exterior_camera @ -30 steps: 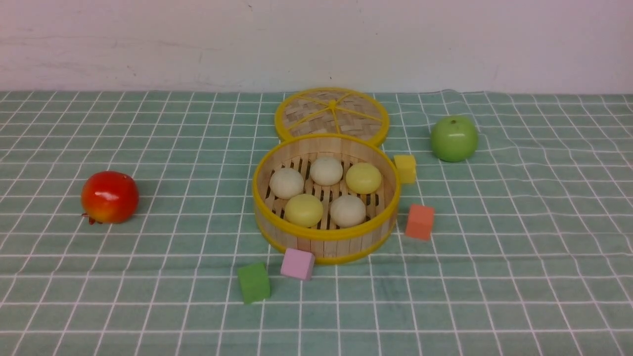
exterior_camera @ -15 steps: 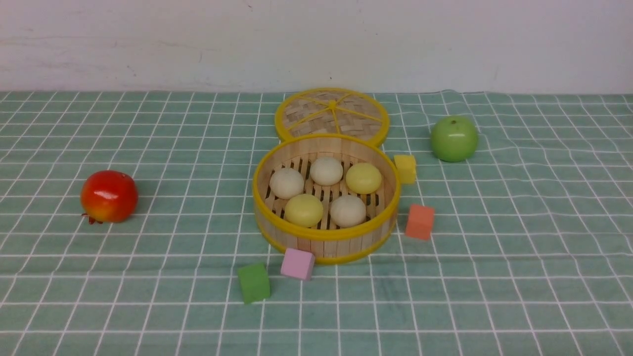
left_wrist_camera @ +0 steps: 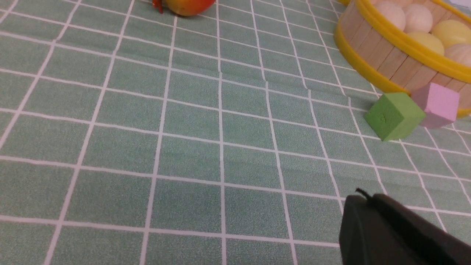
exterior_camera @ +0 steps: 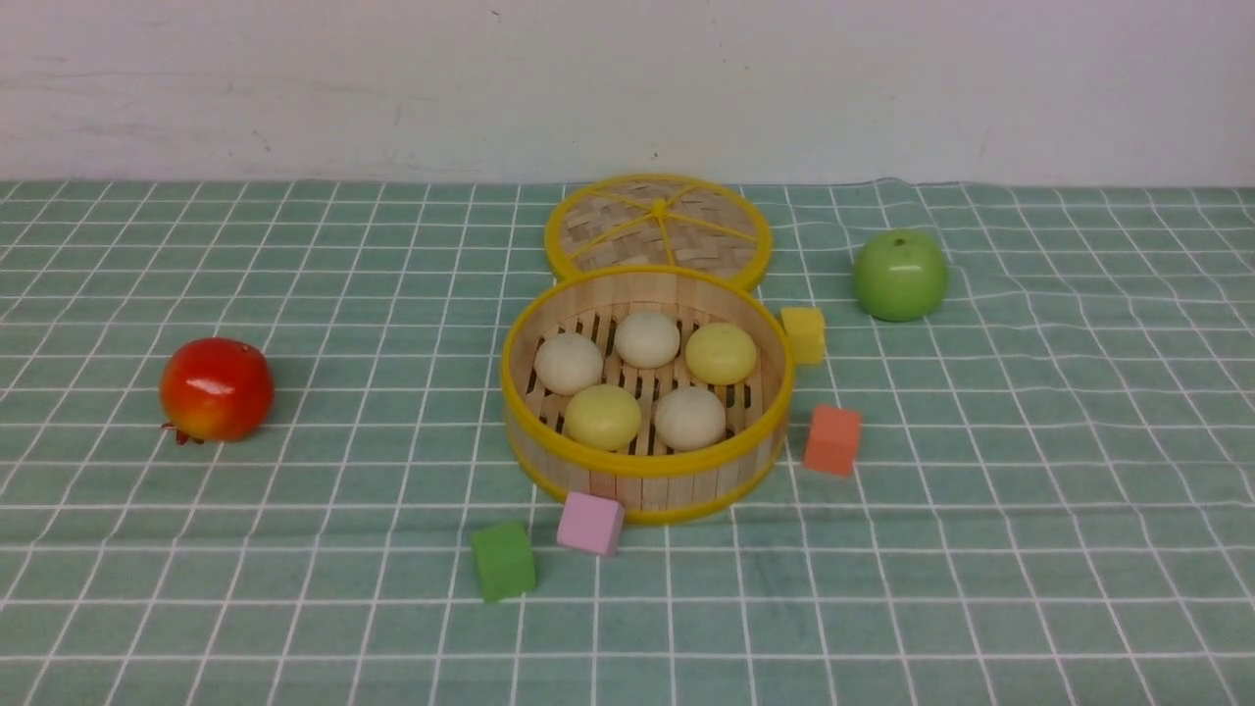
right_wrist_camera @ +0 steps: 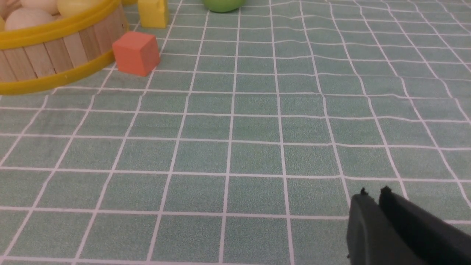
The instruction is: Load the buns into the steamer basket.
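The steamer basket point(exterior_camera: 642, 469) stands mid-table, round, with a wooden wall and yellow rims. Several buns lie on its slatted floor, off-white ones point(exterior_camera: 569, 363) point(exterior_camera: 647, 338) point(exterior_camera: 689, 417) and pale yellow ones point(exterior_camera: 721, 353) point(exterior_camera: 602, 416). Neither arm shows in the front view. In the left wrist view my left gripper point(left_wrist_camera: 364, 197) hovers shut and empty over bare cloth, well short of the basket point(left_wrist_camera: 382, 62). My right gripper point(right_wrist_camera: 373, 193) is likewise shut on nothing over the cloth, far from the basket point(right_wrist_camera: 55, 51).
The flat woven lid point(exterior_camera: 657, 224) lies just behind the basket. A green apple point(exterior_camera: 900, 275) sits at the back right, a red fruit point(exterior_camera: 217, 389) at the left. Yellow point(exterior_camera: 804, 333), orange point(exterior_camera: 832, 440), pink point(exterior_camera: 590, 523) and green point(exterior_camera: 503, 560) cubes ring the basket.
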